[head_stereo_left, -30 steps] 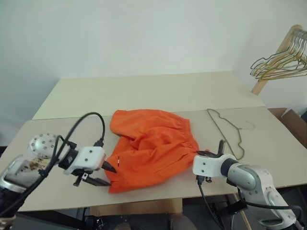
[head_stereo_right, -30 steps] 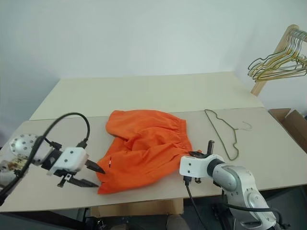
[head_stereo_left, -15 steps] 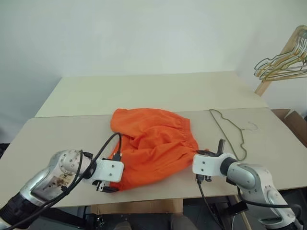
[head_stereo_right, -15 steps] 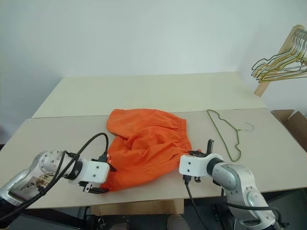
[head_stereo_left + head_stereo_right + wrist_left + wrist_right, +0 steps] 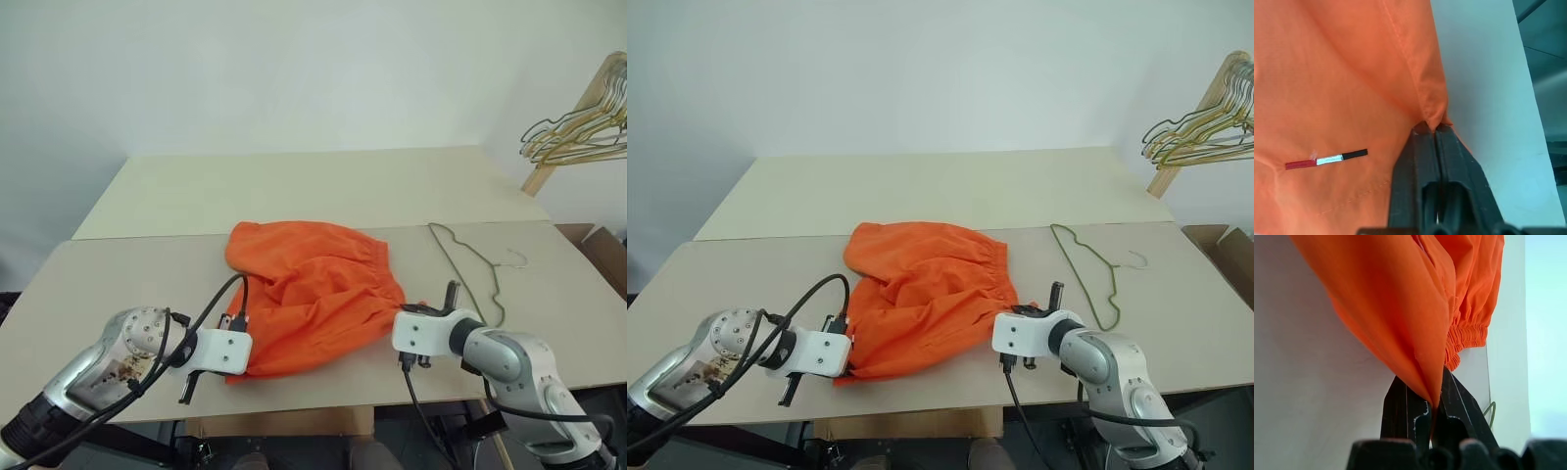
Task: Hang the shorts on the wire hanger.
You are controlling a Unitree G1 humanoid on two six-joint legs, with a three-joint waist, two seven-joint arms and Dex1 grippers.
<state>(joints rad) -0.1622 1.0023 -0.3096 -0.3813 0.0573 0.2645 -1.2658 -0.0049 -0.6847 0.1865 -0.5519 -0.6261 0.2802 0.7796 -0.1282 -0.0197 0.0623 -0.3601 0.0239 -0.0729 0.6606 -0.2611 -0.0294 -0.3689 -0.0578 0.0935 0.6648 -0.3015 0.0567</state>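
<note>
Both pincers pinch the orange shorts (image 5: 312, 294) on the table (image 5: 118, 274): the left pincer (image 5: 1431, 131) a hem corner, the right pincer (image 5: 1434, 404) another edge; right of the shorts, the wire hanger (image 5: 468, 264) lies untouched, hanging not yet begun

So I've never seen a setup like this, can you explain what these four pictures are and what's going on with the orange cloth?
It is a two-armed robot at a table. Two pictures look down from its head; the two close-ups come from cameras on its wrists. Orange shorts lie on the table, with a wire hanger beside them on the robot's right. The left hand is shut on one corner of the shorts, and the right hand is shut on another edge. More hangers hang at the far right.
</note>
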